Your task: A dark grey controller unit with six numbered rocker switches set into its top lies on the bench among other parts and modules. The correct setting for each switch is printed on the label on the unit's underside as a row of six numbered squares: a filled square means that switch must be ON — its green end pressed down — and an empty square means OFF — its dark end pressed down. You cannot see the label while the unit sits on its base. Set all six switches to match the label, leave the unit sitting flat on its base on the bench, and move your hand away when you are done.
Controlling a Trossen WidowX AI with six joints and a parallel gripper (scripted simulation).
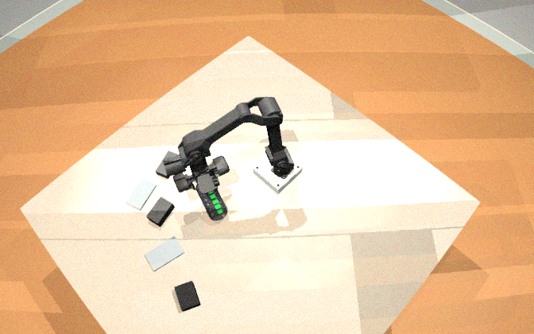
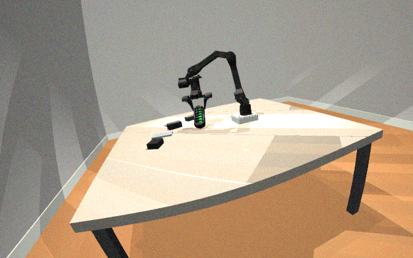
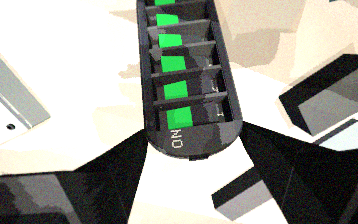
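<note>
The dark grey controller unit (image 1: 216, 216) (image 2: 196, 115) (image 3: 195, 142) is tilted steeply, switch face toward the exterior camera. My gripper (image 1: 207, 186) (image 2: 199, 108) (image 3: 192, 130) is shut on its sides near the upper end, the end with the ON marking. Whether the lower end touches the bench I cannot tell. Green switch ends line the left side of the unit in the wrist view, with the number 1 beside the nearest switch. The far end is cut off there, and I cannot tell surely which ends are pressed down. The underside label is hidden.
Black blocks (image 1: 160, 211) (image 1: 187, 296) (image 2: 174, 124) (image 2: 155, 143) (image 3: 244, 195) and pale flat plates (image 1: 141, 193) (image 1: 164, 253) (image 2: 162, 134) lie on the bench. Another dark block (image 1: 163, 166) is partly behind the arm. The arm's white base (image 1: 278, 186) (image 2: 244, 119) stands to the right of the unit.
</note>
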